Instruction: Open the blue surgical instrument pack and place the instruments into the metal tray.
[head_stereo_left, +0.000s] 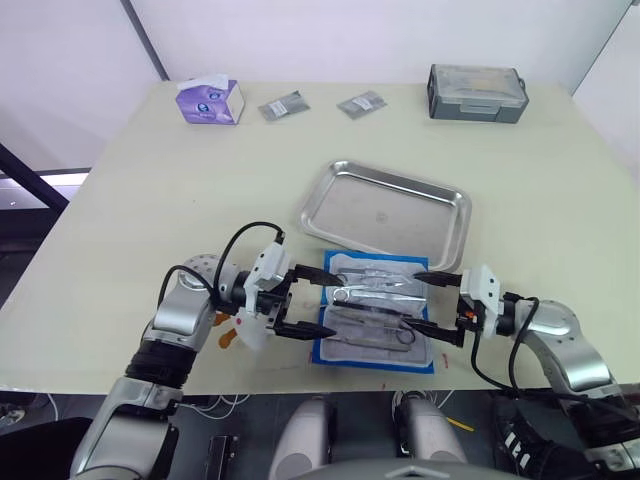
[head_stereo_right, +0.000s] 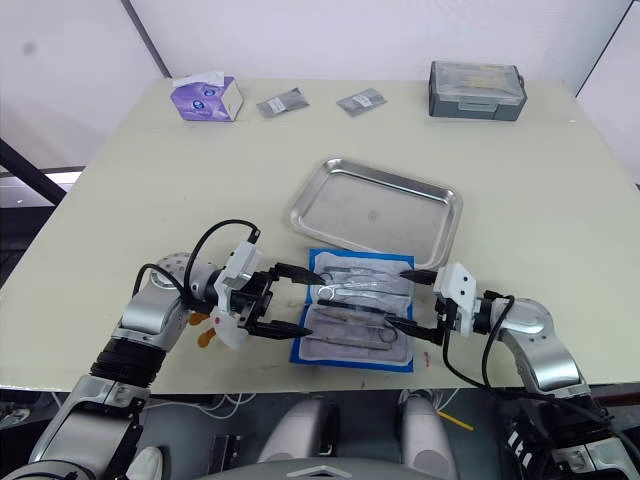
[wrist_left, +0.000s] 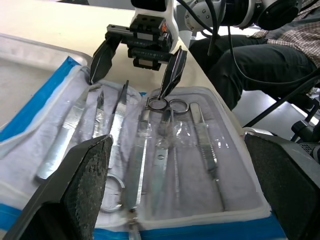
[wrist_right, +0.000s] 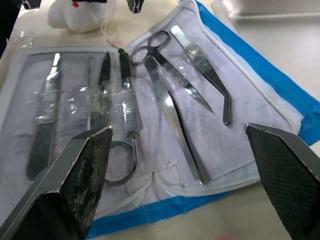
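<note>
Pale beige table (head_stereo_left: 150, 190). Blue fabric instrument pack (head_stereo_left: 375, 310) lies unfolded between left gripper (head_stereo_left: 302, 300) and right gripper (head_stereo_left: 432, 302), both spread, empty. Slim silvery instruments (wrist_left: 150, 150) exposed on lining; shiny steel tray (head_stereo_left: 385, 212) just beyond grippers, bare. Next, likely: pinch one instrument, lift to tray.

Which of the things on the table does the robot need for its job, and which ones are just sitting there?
Needed for the job:
- blue surgical instrument pack, lying open
- instruments on its pale lining
- metal tray just behind the pack
- left gripper and right gripper, both open

Just lying about:
- purple tissue box
- two small grey packets
- grey lidded box
</note>
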